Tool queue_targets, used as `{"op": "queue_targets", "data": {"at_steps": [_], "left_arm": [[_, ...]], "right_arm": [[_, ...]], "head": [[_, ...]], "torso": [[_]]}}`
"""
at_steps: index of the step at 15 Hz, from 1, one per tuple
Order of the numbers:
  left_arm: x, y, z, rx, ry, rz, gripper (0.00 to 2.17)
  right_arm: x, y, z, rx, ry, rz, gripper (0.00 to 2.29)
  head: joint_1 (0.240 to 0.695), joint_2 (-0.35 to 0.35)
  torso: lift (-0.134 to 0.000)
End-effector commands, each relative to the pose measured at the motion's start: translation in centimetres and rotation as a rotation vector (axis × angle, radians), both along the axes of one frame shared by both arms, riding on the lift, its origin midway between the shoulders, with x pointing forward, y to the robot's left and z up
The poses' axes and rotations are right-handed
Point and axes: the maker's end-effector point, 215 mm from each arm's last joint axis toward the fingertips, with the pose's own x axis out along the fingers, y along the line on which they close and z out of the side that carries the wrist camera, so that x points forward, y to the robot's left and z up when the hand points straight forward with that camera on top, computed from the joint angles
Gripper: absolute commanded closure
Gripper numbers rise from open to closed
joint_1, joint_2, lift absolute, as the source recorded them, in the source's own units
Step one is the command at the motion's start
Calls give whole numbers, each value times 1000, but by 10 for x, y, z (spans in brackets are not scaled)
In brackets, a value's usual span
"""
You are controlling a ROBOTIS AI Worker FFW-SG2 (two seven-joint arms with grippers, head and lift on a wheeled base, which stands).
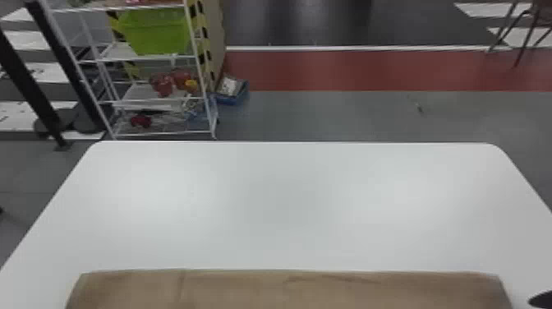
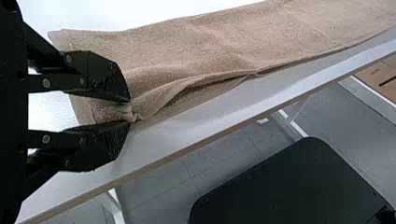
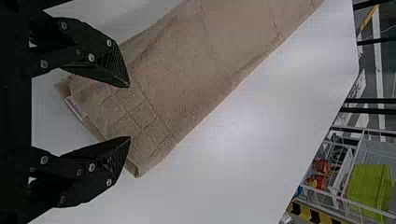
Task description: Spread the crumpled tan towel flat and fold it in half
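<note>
Towel (image 1: 287, 291) right at six o'clock, folks, and you've got it laid out as a long, layered strip, its far edge running fairly straight from seven o'clock to five across the white tabletop (image 1: 287, 205)! Down at seven, your left gripper (image 2: 130, 111) has its jaws opening on the near edge by the left end, cloth bunched between the tips, and the layers gape open just beside those tips. Over at five, your right gripper (image 1: 542, 300) pokes into the head view; its wrist view shows the jaws spread wide over the towel's right end, nothing clamped, though you can't tell whether the tips touch the cloth. Look at that end: a grid of lines crosses it, with a small pale tag (image 3: 74, 107) along its edge. Beyond the tabletop at eleven o'clock stands the white rack (image 1: 150, 102), a green basket (image 1: 154, 33) up on its shelf.
</note>
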Motion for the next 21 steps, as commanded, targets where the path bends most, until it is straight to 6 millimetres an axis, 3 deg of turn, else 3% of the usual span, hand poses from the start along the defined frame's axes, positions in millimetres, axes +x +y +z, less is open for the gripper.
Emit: {"op": "queue_targets", "data": {"at_steps": [1,4,8,11,15,17,21], "left_arm": [[0,4,3,7,-6,6,80],[3,16,14,25,-34,32,80],[9,24,28,44,-67,43,80],[17,34,41,59,-97,59,80],[20,33,47,52,-118,60,80],[21,32,48,49,-123,59,80],[20,33,47,51,-119,60,83]], "right_arm": [[5,-10,17,51,-17,-55,228],[7,-20,30,134,-10,-123,181],[10,-19,25,303,72,-275,282],[11,-17,10,355,117,-334,289],[33,-17,-18,408,135,-398,367],[46,-6,-32,414,152,-389,390],[55,22,-46,405,181,-350,444]], "head": [[695,24],[695,3],[695,13],[695,30],[695,45],[695,46],[695,91]], "torso": [[-123],[-123],[-123],[-123],[-123],[-123],[-123]]}}
